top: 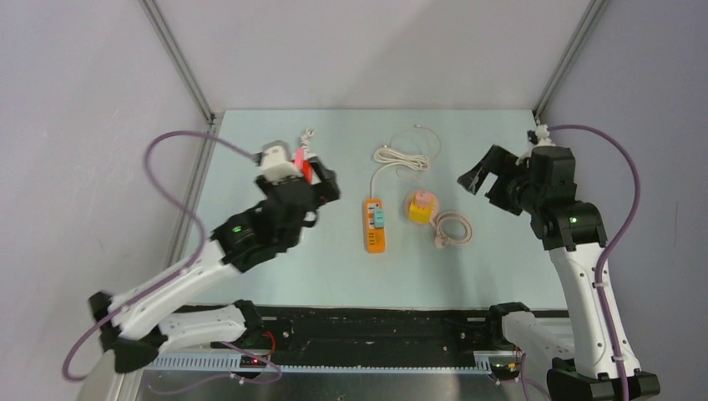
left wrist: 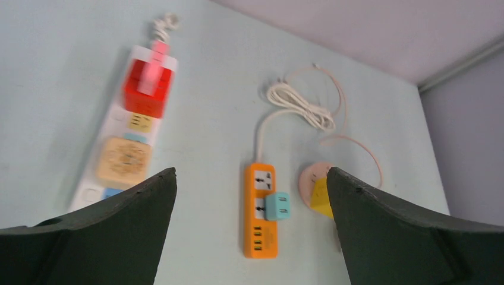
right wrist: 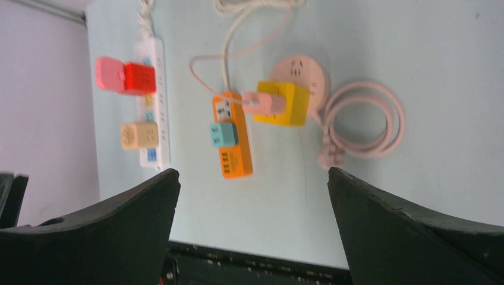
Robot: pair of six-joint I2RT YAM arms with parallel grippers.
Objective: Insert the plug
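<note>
An orange power strip (top: 374,227) lies mid-table with a teal plug (top: 379,219) seated in one of its sockets; both also show in the left wrist view, the strip (left wrist: 260,237) and the plug (left wrist: 277,206). A yellow cube adapter (top: 417,209) with a pink plug (right wrist: 261,102) in it sits on a round pink socket (right wrist: 304,70). My left gripper (top: 324,189) is open and empty, raised left of the orange strip. My right gripper (top: 484,172) is open and empty, raised right of the yellow adapter.
A white power strip (left wrist: 98,181) carrying a red adapter (left wrist: 148,88) and a beige adapter (left wrist: 123,159) lies at the left, under my left arm. A coiled pink cord (top: 453,228) and a loose white cable (top: 401,159) lie near the middle. Walls close the table's sides.
</note>
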